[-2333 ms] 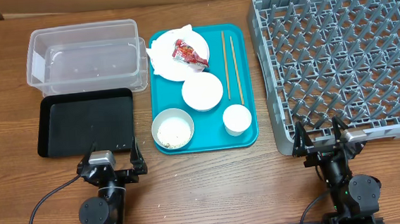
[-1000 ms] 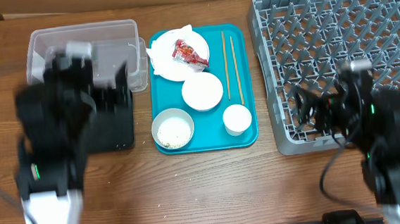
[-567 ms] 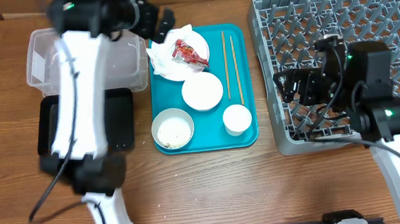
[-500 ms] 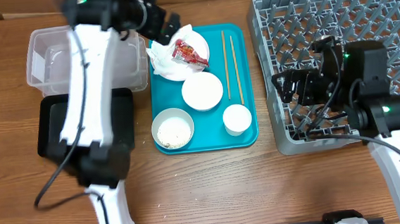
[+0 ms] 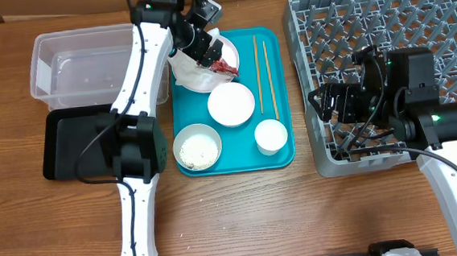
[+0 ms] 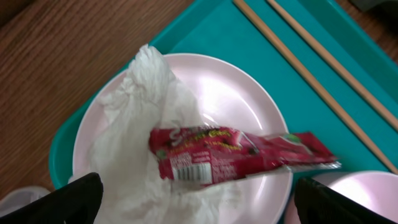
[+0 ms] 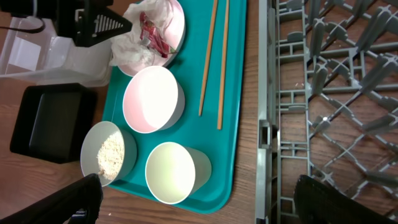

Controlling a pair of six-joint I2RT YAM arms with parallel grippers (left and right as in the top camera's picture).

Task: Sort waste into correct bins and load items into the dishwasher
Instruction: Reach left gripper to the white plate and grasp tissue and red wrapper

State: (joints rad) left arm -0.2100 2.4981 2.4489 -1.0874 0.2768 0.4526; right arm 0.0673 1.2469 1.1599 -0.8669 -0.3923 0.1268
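Both jaws are standing wide: between the left jaws the plate (image 6: pixel 244 98) is carrying napkin (image 6: pixel 134 118) and wrapper (image 6: pixel 236 152), and between the right jaws there is nothing.

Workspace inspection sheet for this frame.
Surface: brown wooden table.
Job's things: round white plate holds crumpled white paper napkin and red printed snack wrapper; white bowl with rice, empty white bowl, small white cup, wooden chopsticks, on teal plastic tray; clear plastic tub, black rectangular tray, grey pegged dish rack.
Clutter: nothing seen.
Grippers: left gripper open over plate; right gripper open at rack's edge.
Cables: black cable by right arm.
Surroundings: nothing seen.
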